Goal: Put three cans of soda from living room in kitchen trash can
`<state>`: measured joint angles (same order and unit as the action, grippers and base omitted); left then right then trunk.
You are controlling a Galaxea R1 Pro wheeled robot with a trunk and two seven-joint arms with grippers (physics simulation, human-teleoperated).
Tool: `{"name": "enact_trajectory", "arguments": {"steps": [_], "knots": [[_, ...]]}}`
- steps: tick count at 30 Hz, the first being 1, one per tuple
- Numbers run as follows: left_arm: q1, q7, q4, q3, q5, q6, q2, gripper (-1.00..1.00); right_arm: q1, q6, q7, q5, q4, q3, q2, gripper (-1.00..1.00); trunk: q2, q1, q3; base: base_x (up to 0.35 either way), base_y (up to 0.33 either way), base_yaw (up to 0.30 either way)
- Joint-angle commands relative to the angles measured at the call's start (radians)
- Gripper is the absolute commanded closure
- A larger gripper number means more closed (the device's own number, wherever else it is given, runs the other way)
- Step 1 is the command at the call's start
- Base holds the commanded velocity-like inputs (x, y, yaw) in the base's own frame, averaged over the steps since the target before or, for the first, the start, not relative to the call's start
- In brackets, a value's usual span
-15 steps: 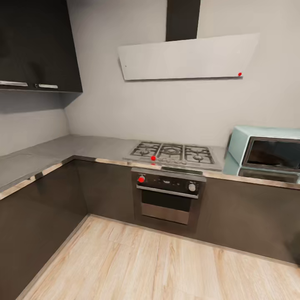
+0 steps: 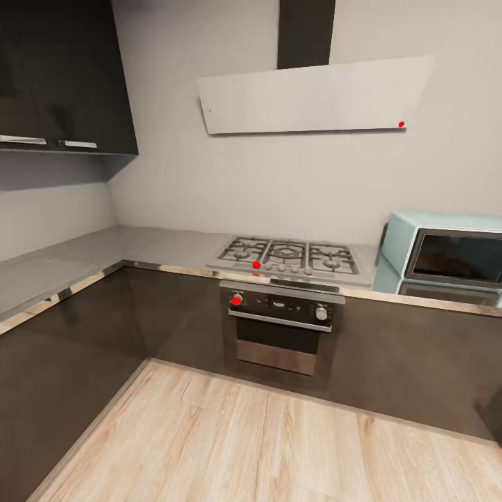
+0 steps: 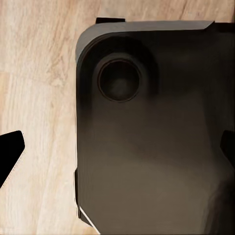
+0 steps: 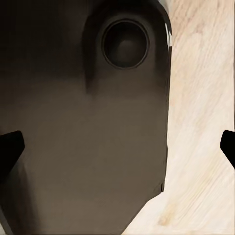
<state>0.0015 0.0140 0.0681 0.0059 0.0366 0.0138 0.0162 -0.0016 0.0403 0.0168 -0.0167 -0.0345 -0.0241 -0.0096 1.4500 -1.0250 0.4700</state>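
Kitchen (image 2: 279, 209) lies ahead of the robot, which faces the stove corner. Dark cabinets (image 2: 63, 77) hang on the upper left wall, and more dark cabinet fronts run beneath the grey table (image 2: 84, 254), which turns the corner at left. Light wood floor (image 2: 244, 446) spreads in front. A white slanted hood (image 2: 314, 94) is fixed to the wall above the stove (image 2: 289, 256), with the steel oven (image 2: 282, 324) set directly below the burners. A pale teal microwave (image 2: 446, 254) sits on the table just right of the stove. Left hand (image 3: 117, 147): fingertips spread wide apart, holding nothing, above the robot's dark base (image 3: 156, 137). Right hand (image 4: 117, 144): likewise spread, holding nothing.
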Motion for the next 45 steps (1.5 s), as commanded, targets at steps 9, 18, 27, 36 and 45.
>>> {"name": "enact_trajectory", "arguments": {"steps": [9, 18, 27, 36, 45], "knots": [[0.000, 0.002, 0.051, 0.000, 0.023, -0.051, 0.012, -1.00, 0.000, 0.037, 0.008, 0.012, -0.051, -0.051, -0.024, -1.00, 0.000, 0.000, 0.000, 0.000, 0.000, 0.000], [0.000, -0.001, 0.715, -0.002, 0.042, -0.132, 0.010, -1.00, 0.000, 0.222, 0.000, 0.103, -0.742, 0.026, -0.071, -1.00, 0.000, 0.000, 0.000, 0.000, 0.000, 0.000], [0.000, 0.005, 0.682, 0.001, 0.084, -0.125, 0.010, -1.00, 0.000, 0.206, 0.001, 0.114, -0.703, 0.051, -0.070, -1.00, 0.000, 0.000, 0.000, 0.000, 0.000, 0.035], [0.000, 0.003, 0.677, -0.004, 0.157, -0.115, 0.013, -1.00, 0.000, 0.121, -0.003, 0.109, -0.701, 0.051, -0.070, -1.00, 0.000, 0.000, 0.000, 0.000, 0.000, 0.176], [0.000, -0.006, 0.677, -0.010, 0.151, -0.115, 0.013, -1.00, 0.000, 0.110, -0.004, 0.106, -0.700, 0.050, -0.070, -1.00, 0.000, 0.000, 0.000, 0.000, 0.000, 0.284]]}}
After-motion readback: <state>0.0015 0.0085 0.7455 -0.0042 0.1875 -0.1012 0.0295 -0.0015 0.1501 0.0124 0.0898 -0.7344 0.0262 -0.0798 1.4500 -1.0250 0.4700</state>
